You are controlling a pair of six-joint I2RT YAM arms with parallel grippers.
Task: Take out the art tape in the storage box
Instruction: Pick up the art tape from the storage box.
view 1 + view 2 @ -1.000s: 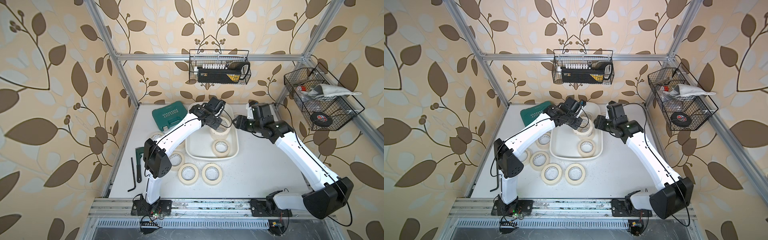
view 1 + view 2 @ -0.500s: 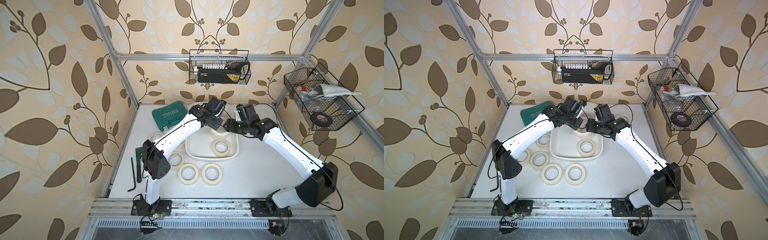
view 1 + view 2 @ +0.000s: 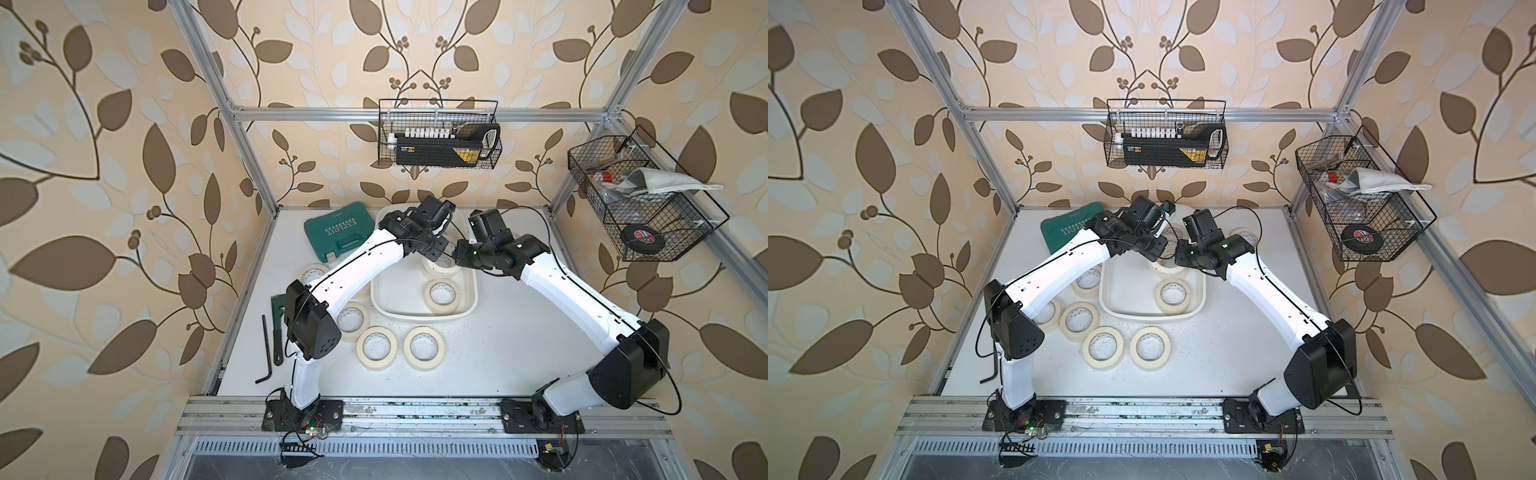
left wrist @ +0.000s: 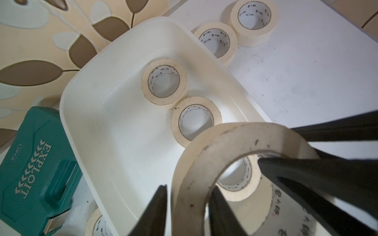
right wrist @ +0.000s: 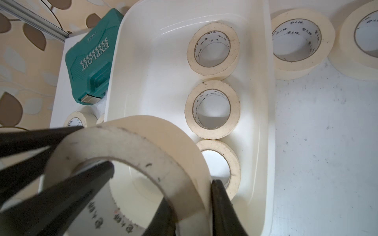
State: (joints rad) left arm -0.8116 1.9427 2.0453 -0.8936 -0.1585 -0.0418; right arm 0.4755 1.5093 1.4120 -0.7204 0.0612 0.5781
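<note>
Handover of one cream masking-tape roll [image 5: 147, 132] is made above the white plastic oblong storage box [image 5: 143, 81]. Its wall is pinched by the right gripper [image 5: 190, 192]; the jaws of the left gripper [image 4: 188, 190] are spread. Next, it must be carried out rightward; three more rolls [image 5: 212, 110] are left inside.

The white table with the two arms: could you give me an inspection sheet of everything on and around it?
Surface: white table, speckled with dirt.
Job's things: storage box holds three art tape rolls lying flat; a fourth roll is held above it; other rolls lie outside.
Clutter: green case, hex key.
Pincers: right pincer clamped on the fourth roll's wall; left pincer open astride it.
Cables: black cables loop along both arms.
Surroundings: wire baskets on leaf-patterned walls; one holds a black tape roll.
</note>
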